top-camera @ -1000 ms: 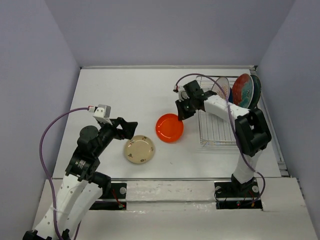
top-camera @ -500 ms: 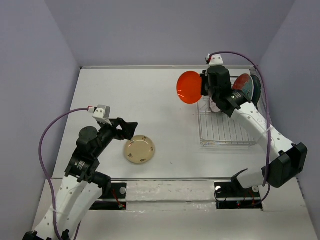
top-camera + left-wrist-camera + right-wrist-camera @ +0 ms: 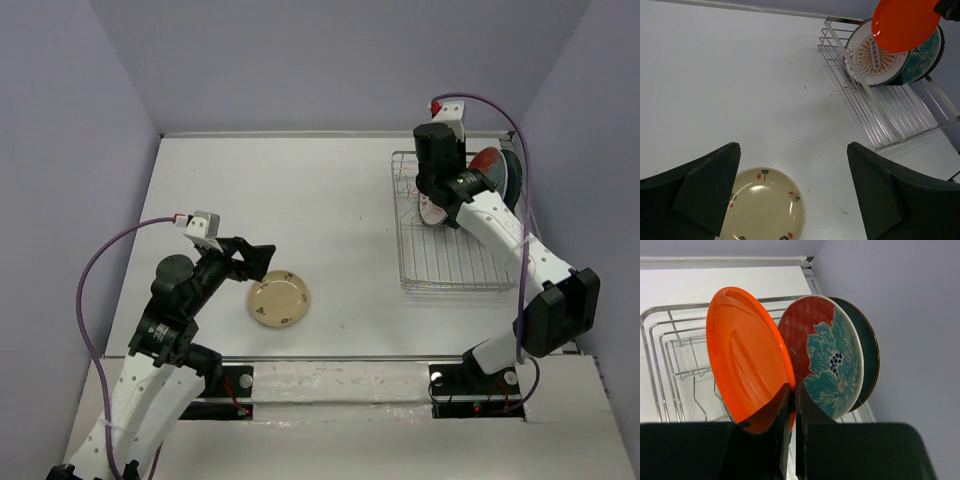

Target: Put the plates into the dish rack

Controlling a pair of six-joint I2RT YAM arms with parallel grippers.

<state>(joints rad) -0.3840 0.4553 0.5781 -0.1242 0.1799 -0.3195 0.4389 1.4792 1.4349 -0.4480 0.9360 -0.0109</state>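
My right gripper [image 3: 791, 390] is shut on the rim of the plain orange-red plate [image 3: 742, 370] and holds it upright over the far end of the dish rack [image 3: 670, 340], just left of the red-rimmed teal floral plate [image 3: 832, 365]. A dark teal-grey plate [image 3: 869, 352] stands behind that. In the left wrist view the orange-red plate [image 3: 902, 22] hangs in front of the white sunburst plate [image 3: 872, 57]. In the top view my right wrist hides it. My left gripper [image 3: 256, 262] is open high up near the small cream-beige plate [image 3: 279, 299], which lies flat on the table.
The wire rack [image 3: 450, 265] stands at the right of the white table, its near rows bare. Grey walls close in the table on three sides, and the right wall is close behind the racked plates.
My right arm lifted the orange-red plate off the table, swung it up and right, and now holds it upright over the rack's far end. The left arm and cream-beige plate have not moved.
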